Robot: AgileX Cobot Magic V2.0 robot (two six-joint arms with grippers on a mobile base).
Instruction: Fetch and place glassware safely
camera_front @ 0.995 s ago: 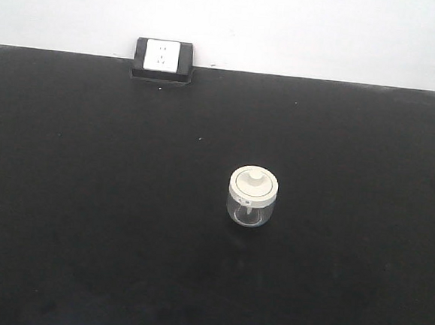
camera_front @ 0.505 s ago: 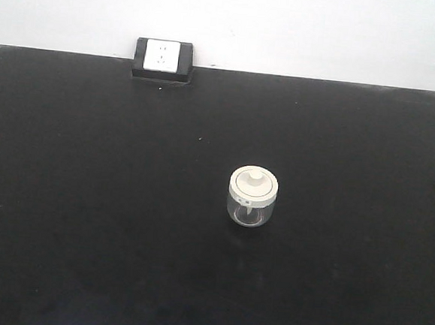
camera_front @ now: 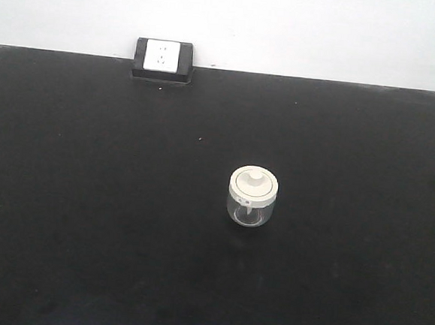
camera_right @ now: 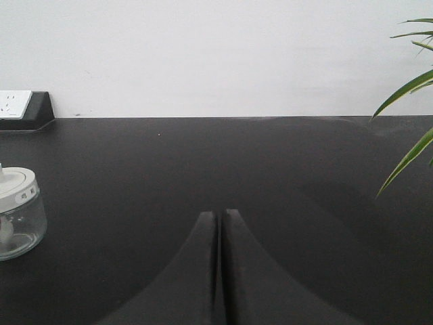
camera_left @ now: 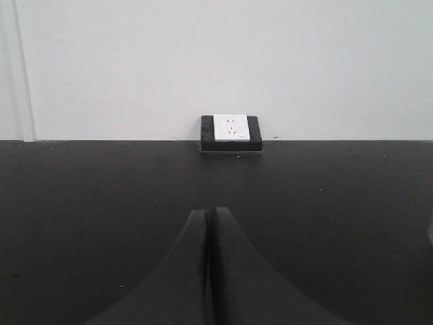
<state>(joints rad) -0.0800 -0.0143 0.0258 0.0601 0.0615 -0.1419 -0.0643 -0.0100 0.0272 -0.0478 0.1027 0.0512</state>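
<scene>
On the black table (camera_front: pixel 86 197), the lidded glass jar (camera_front: pixel 252 196) is set upright, well in front of the wall socket (camera_front: pixel 162 59), nothing between them. Plant leaves (camera_right: pixel 409 122) are seen rightward. Left gripper (camera_left: pixel 208 218) and right gripper (camera_right: pixel 220 218) are both clenched, empty, apart from the jar.

Left end effector (camera_left: pixel 208 220) fingers pressed together; right end effector (camera_right: pixel 220 220) likewise, both level.

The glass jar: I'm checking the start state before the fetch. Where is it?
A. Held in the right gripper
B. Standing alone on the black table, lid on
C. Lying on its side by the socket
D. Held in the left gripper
B: the glass jar stands upright on the black table with its cream lid on, and no gripper touches it.
</scene>
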